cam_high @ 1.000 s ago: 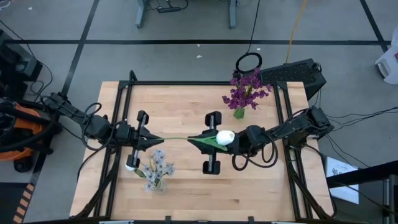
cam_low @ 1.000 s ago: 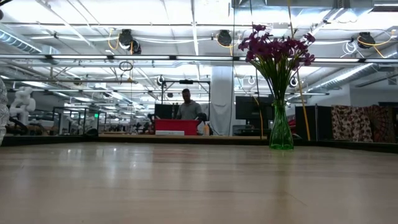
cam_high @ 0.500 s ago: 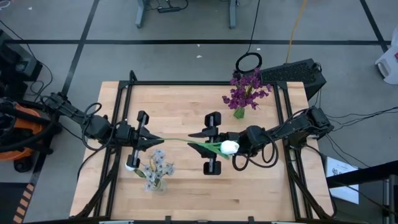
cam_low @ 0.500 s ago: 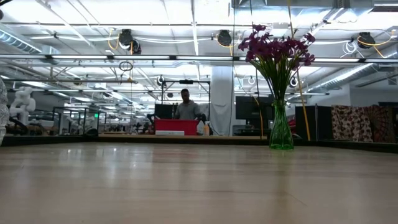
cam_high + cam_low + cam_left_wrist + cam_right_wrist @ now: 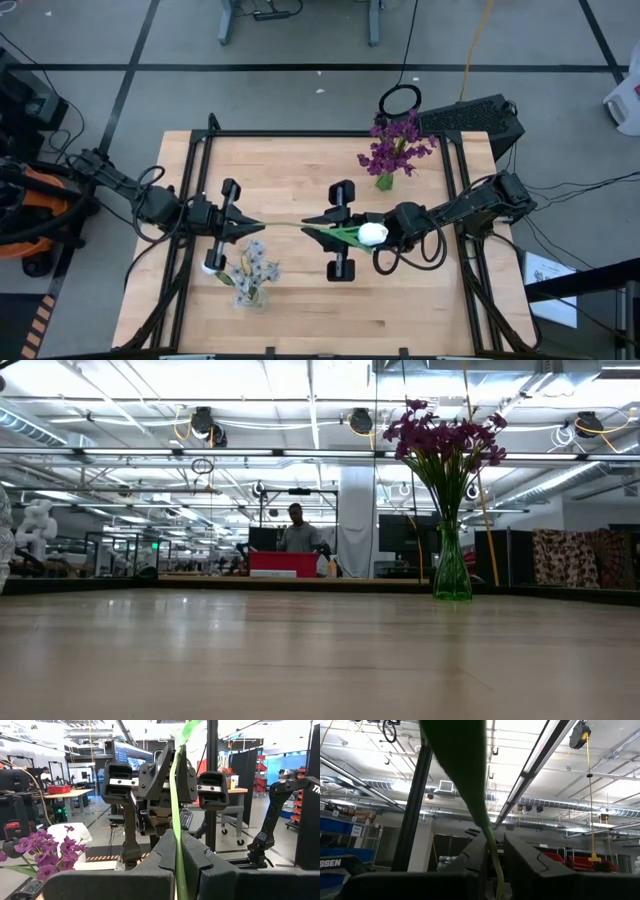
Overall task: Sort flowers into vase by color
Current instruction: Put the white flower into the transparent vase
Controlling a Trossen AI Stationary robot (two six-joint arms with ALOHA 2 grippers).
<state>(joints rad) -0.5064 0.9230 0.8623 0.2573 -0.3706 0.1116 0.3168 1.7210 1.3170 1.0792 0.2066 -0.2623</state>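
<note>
Two white tulips (image 5: 372, 234); two vases, seemingly.

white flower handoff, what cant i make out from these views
- High view: whether the right pincer truly grips the white flower; its fingers lie under the leaves.
- Low view: neither arm nor the flower shows; only the purple flowers in the green vase.
- Right wrist view: a leaf covers much of the view, and the bloom is out of frame.
- Left wrist view: the stem is cut off at the top edge.

Two vases (image 5: 384, 181), two white tulips (image 5: 372, 235), two pincers (image 5: 247, 228), perhaps one person (image 5: 297, 530).
</note>
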